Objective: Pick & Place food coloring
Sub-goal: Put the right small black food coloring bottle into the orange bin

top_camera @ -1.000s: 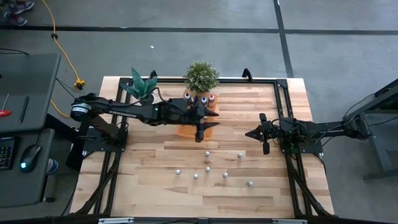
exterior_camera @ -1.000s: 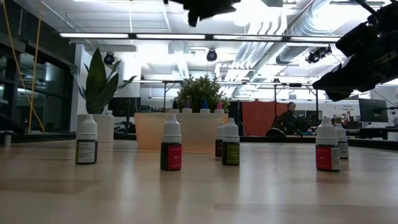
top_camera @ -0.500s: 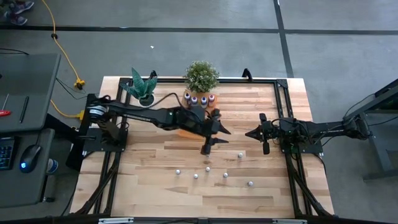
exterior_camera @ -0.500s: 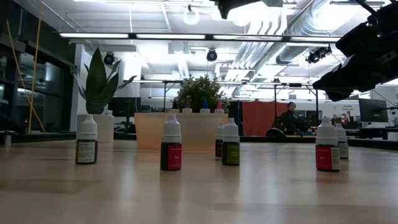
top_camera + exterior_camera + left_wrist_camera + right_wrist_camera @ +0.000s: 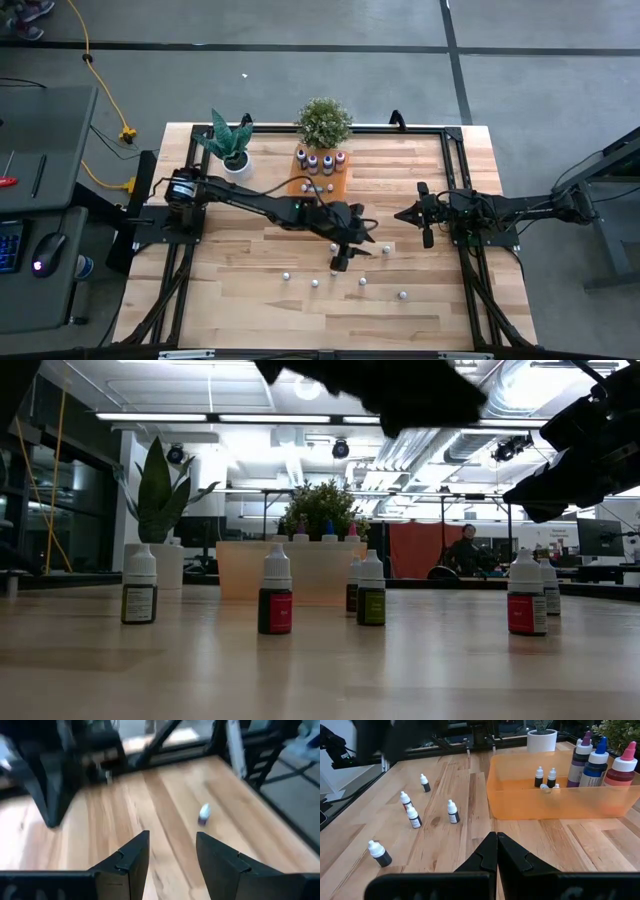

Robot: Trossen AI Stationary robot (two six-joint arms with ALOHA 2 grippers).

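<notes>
Several tiny white-capped food coloring bottles [image 5: 362, 281] stand upright on their bases on the wooden table, scattered over its near middle; the low view shows them in a row [image 5: 276, 600]. A few more lie or stand inside the orange tray [image 5: 555, 800]. My left gripper [image 5: 350, 256] hovers open and empty above the loose bottles, high over the table; its wrist view shows one bottle [image 5: 204, 814] ahead of the fingers. My right gripper [image 5: 412, 215] waits shut at the table's right, pointing toward the tray.
The orange tray [image 5: 318, 185] sits at the far middle with four larger purple, blue and red bottles [image 5: 597, 760] at its far side. Two potted plants [image 5: 323, 122] [image 5: 232, 142] stand on the far edge. A black frame borders the table.
My left arm has stretched from above the orange tray toward the table's near edge and somewhat right, ending over the scattered bottles. The bottles and the tray have not moved.
</notes>
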